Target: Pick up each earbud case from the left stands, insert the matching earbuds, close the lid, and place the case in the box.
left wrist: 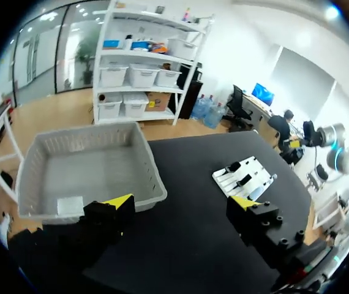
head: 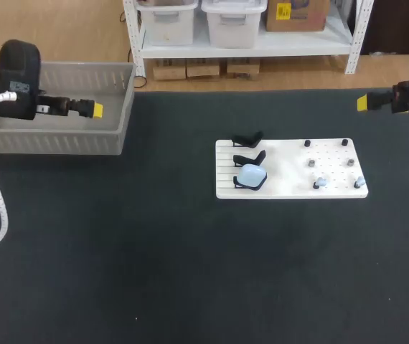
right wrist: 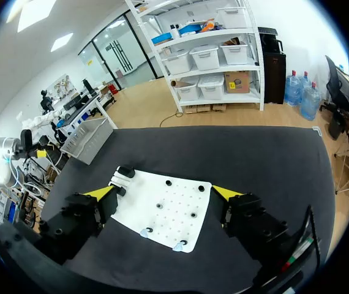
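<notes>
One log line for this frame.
left gripper: open, near box | right gripper: open, off board | case: on stand | earbuds: on board

A pale blue earbud case (head: 251,175) sat on the front stand (head: 239,185) of the white board (head: 283,161); the left gripper (head: 97,110) hung over the grey box (head: 54,140).

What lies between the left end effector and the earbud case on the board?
From the left end effector to the earbud case, the head view shows only the grey bin's wall, then bare table and the white board's edge.
</notes>
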